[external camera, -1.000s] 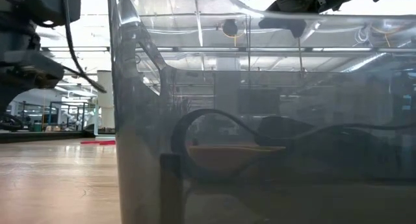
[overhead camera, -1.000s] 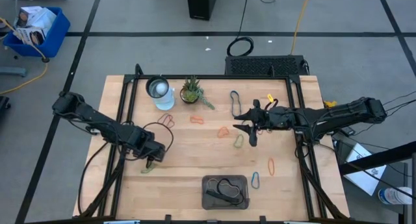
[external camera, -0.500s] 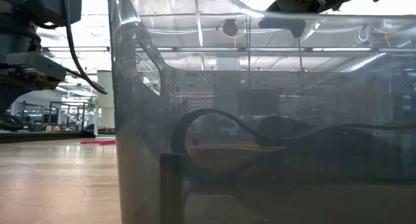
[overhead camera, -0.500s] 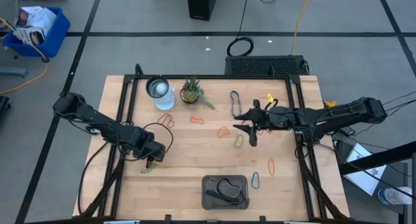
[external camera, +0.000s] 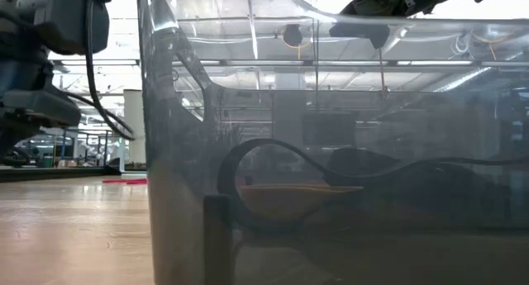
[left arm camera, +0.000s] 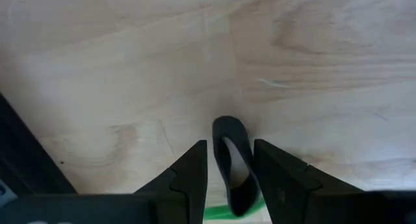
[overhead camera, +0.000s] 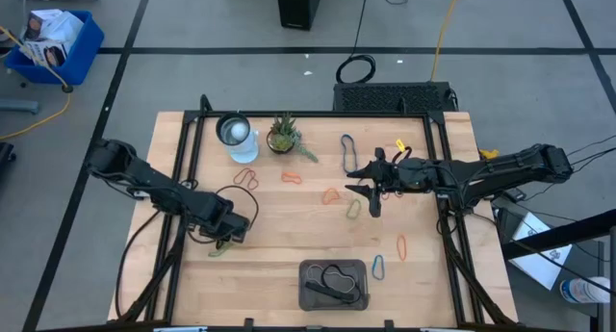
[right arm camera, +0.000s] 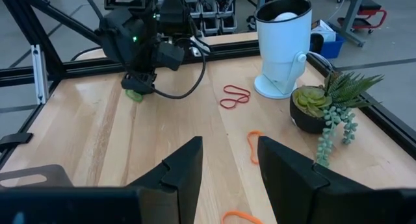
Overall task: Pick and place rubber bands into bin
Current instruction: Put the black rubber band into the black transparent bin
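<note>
High view: left end effector (overhead camera: 224, 238) low over the near-left part of the wooden worktop (overhead camera: 289, 236), right above a green rubber band (overhead camera: 218, 248). Right end effector (overhead camera: 371, 199) near the middle, a bit to the right, above the wood. Other rubber bands scattered around: red (overhead camera: 246, 177) and orange (overhead camera: 292, 178) far-left of middle, dark blue farther back, blue (overhead camera: 378, 267) and orange (overhead camera: 402, 243) near-right. Grey bin (overhead camera: 334, 283) at the near edge in the middle, with a black band (overhead camera: 334, 274) inside. White pitcher (overhead camera: 234, 134) and small plant (overhead camera: 284, 134) at the far side.

Low view: bin wall (external camera: 182, 153) filling most of the picture, with a wavy black band (external camera: 273, 149) seen inside it.

Left wrist view: dark fingers (left arm camera: 192, 169) a narrow way apart, black loop (left arm camera: 233, 165) standing between them, a bit of green (left arm camera: 227, 213) below. Hard to tell if gripped.

Right wrist view: fingers (right arm camera: 185, 165) partly apart, holding nothing, over bare wood. Red band (right arm camera: 235, 96) and orange bands (right arm camera: 252, 146) ahead on the wood.
</note>
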`<state>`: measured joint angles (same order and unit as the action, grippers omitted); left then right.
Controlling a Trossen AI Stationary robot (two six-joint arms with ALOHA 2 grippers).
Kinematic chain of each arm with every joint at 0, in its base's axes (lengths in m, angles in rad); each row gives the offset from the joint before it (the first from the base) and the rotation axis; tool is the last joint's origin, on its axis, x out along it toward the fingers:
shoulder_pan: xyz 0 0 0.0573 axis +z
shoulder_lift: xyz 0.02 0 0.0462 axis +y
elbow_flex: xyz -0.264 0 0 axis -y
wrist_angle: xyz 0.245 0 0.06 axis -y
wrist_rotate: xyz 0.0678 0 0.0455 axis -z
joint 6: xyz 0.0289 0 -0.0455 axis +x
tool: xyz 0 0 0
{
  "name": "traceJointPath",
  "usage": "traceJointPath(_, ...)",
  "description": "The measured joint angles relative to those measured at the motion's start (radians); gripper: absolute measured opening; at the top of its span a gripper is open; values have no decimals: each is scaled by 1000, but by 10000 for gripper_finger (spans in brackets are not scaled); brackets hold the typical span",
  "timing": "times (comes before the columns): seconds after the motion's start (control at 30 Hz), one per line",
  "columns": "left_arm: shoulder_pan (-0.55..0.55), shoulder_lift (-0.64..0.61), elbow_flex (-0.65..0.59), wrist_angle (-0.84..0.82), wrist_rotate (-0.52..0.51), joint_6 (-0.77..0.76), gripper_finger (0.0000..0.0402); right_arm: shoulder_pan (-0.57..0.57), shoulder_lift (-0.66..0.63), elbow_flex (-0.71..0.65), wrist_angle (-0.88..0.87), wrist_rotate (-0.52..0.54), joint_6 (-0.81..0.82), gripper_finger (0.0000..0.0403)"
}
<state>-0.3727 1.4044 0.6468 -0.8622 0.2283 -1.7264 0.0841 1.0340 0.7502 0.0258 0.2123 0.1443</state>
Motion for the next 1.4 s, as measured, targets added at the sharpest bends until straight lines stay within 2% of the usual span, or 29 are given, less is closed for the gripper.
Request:
traceJointPath(0.7,0,11,0,11,13,28,131,0,0,0,0,0,-3,141)
traceJointPath(0.83,0,11,0,11,15,22,101,0,0,0,0,0,-20,141)
traceJointPath(1.07,0,11,0,11,3,35,13,0,0,0,0,0,-33,141)
traceJointPath(1.23,-1,-2,0,31,-16,100,15,0,0,0,0,0,-33,141)
traceJointPath(1.4,-1,-90,43,130,-24,223,9,0,0,0,0,0,-33,141)
